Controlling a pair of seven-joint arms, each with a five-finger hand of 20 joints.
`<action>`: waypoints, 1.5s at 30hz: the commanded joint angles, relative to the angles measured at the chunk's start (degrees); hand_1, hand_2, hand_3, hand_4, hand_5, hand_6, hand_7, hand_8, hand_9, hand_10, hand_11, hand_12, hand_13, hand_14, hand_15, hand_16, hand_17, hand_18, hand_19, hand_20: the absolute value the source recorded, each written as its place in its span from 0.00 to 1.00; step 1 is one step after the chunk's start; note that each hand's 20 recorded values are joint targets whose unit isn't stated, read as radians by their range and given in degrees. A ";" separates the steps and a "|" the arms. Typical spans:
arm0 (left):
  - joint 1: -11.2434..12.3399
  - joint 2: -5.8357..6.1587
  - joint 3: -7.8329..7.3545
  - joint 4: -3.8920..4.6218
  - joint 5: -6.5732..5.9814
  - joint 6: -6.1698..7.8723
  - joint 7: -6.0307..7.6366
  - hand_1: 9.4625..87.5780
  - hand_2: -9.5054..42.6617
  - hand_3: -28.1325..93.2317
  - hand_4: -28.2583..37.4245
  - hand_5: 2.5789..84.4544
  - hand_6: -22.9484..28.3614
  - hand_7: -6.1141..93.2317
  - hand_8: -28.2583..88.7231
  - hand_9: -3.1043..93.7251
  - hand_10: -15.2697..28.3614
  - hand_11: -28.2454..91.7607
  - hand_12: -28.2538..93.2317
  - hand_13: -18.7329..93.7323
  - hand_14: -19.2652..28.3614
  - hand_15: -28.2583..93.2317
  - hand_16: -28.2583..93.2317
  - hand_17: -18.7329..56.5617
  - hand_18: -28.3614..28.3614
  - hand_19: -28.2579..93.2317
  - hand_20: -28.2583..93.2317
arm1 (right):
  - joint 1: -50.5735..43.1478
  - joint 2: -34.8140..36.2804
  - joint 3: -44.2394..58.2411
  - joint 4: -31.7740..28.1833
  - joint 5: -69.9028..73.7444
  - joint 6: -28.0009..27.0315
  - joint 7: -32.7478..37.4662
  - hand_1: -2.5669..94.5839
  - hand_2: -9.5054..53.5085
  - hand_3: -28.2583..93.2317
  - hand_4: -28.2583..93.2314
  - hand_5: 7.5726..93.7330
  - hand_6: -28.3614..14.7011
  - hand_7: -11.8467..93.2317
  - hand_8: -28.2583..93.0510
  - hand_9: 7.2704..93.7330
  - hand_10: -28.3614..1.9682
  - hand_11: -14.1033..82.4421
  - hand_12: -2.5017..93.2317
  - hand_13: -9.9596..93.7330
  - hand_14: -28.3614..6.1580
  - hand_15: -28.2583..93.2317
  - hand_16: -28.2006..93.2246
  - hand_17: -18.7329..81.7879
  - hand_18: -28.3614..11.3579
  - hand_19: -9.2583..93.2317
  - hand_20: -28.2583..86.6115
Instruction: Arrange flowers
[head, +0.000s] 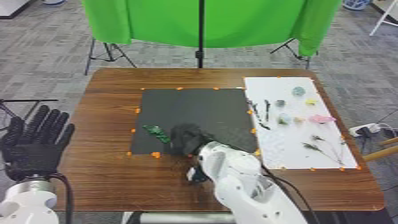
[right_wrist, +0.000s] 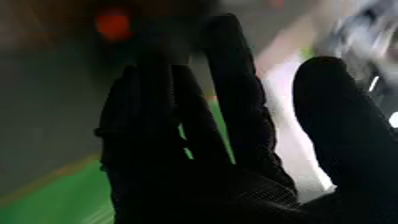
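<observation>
Where the black mat (head: 191, 107) lies: across the middle of the brown table (head: 102, 115), as I see it in the head view, with orange marks (head: 155, 155) along its edges.
Green piece (head: 156, 133): on the black mat, toward its near left corner, lying aslant.
Right hand (head: 185, 137): over the near part of the black mat, just to the right of the green piece; my right wrist view has the fingers long and straight and the thumb well apart from them, but this hand is only part open. Whether its tips touch the mat, I cannot tell.
Left hand (head: 34, 145): off to the left of the table, its fingers straight and fanned out.
White mat (head: 275, 150): at the table's right, beside the black one.
Blooms on white: blue-green flower (head: 298, 91) at the far end, yellow flower (head: 311, 101) near it, pink flower (head: 323, 119) farther down toward me.
Stems on white: dark stems (head: 266, 107) along the left side, thin sprigs (head: 311, 146) nearer me.
</observation>
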 joint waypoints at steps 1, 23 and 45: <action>-0.31 0.04 1.08 0.34 -0.15 -0.20 -1.39 0.18 0.41 0.86 0.00 0.53 0.63 0.20 0.15 0.44 0.68 0.39 0.31 0.44 0.68 0.40 0.21 0.17 0.74 0.49 0.33 | 0.72 -2.31 -0.79 0.90 -0.62 -2.58 -0.14 0.29 0.24 0.87 0.05 0.69 0.56 0.22 0.14 0.51 0.29 0.25 0.19 0.42 0.17 0.81 0.39 0.35 0.14 0.85 0.65; -0.46 -0.24 1.10 0.69 -1.14 -0.38 -1.90 0.19 0.41 0.86 0.00 0.53 0.63 0.20 0.15 0.44 0.68 0.40 0.31 0.44 0.68 0.41 0.20 0.17 0.74 0.49 0.33 | -0.42 -5.28 0.43 1.33 10.18 -4.70 5.30 0.29 0.28 0.89 0.04 0.55 0.53 0.19 0.15 0.48 0.24 0.25 0.19 0.44 0.20 0.81 0.39 0.34 0.15 0.80 0.61; 0.98 -2.02 -0.43 0.59 -0.73 -2.54 -0.82 0.22 0.43 0.89 0.00 0.53 0.63 0.19 0.15 0.44 0.68 0.39 0.30 0.44 0.68 0.40 0.20 0.17 0.74 0.49 0.33 | -2.44 -1.77 10.30 -11.54 24.59 10.35 8.23 0.30 0.06 0.86 0.04 0.73 0.63 0.24 0.14 0.40 0.09 0.24 0.19 0.38 0.13 0.83 0.42 0.35 0.14 0.84 0.62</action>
